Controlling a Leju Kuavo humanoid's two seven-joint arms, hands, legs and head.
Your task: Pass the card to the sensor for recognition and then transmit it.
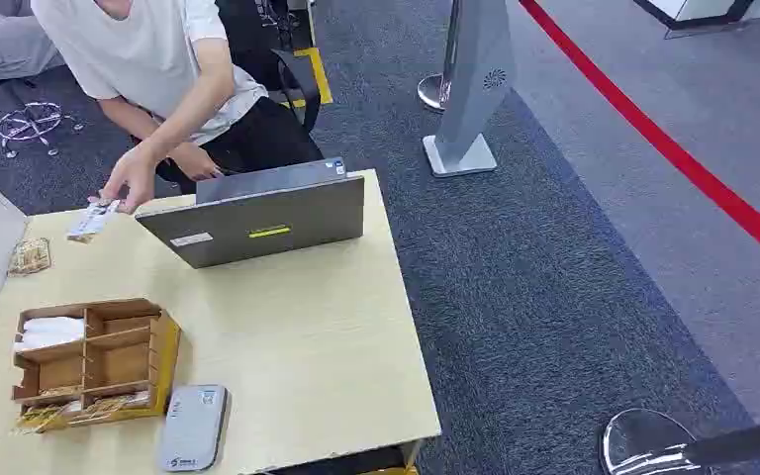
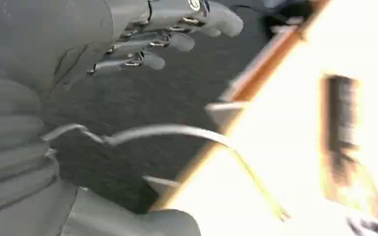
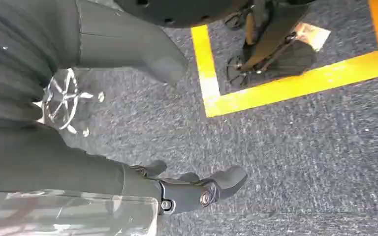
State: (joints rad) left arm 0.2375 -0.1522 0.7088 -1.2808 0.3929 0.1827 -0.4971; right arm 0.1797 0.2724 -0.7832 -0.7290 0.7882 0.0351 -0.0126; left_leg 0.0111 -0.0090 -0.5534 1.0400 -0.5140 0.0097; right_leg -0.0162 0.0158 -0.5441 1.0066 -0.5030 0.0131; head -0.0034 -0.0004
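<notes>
We see a person's hand (image 1: 131,181) holding the card (image 1: 93,220) over the far left side of the desk (image 1: 307,336), just beside the grey laptop (image 1: 257,213). A brown box (image 1: 94,361) with little sections sits near the front left, and the grey sensor (image 1: 193,427) lies flat just beside it at the front edge. Our left robot hand (image 2: 167,34) hangs over dark carpet with its fingers apart and nothing in it. Our right robot hand (image 3: 177,189) hangs over the grey carpet (image 3: 300,147), fingers apart, holding nothing.
</notes>
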